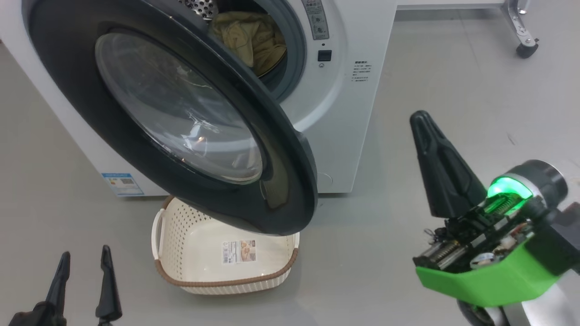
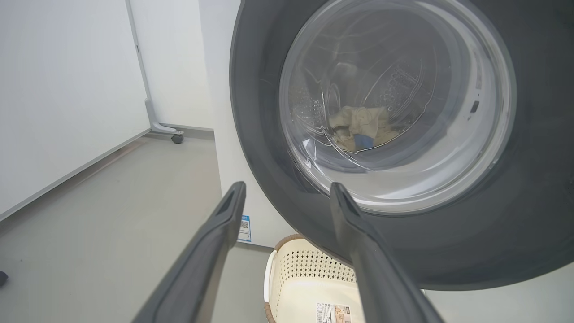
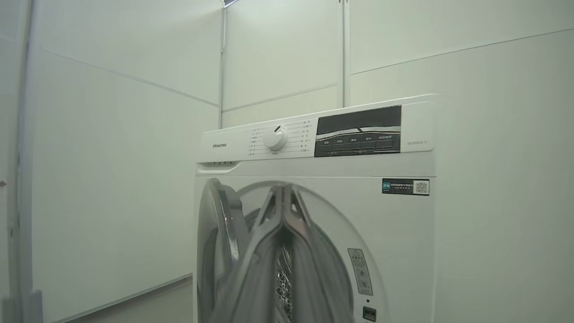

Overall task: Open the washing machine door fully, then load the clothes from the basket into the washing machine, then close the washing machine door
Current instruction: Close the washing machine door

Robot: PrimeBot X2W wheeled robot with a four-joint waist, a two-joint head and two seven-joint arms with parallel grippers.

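Door (image 1: 174,122) is hanging open, taking up most of the upper left of the head view, and its lower rim covers the far end of the basket (image 1: 204,267).

Readable stuff: "Hisense" (image 3: 219,145) is printed on the washer (image 1: 344,113) panel just left of the dial (image 3: 275,137) in the right wrist view. There's a black sticker with a QR code (image 3: 406,186) under the display and a blue sticker (image 1: 122,183) low on the front, but the print on both is too small to read. Same for the label (image 1: 239,251) on the basket floor.

Clothes (image 1: 251,38) sit inside the drum, top middle of the head view. Through the door glass in the left wrist view you can see a bit of blue trim on them.

Left claw (image 1: 86,252) is at the lower left of the head view, spread wide, holding nothing, below and left of the door and apart from it.

Right claw (image 1: 421,118) is at the right of the frame, fingers pressed together on nothing, well apart from the door, out to the right of the washer. In its own wrist view the fingers rise in front of the washer opening.
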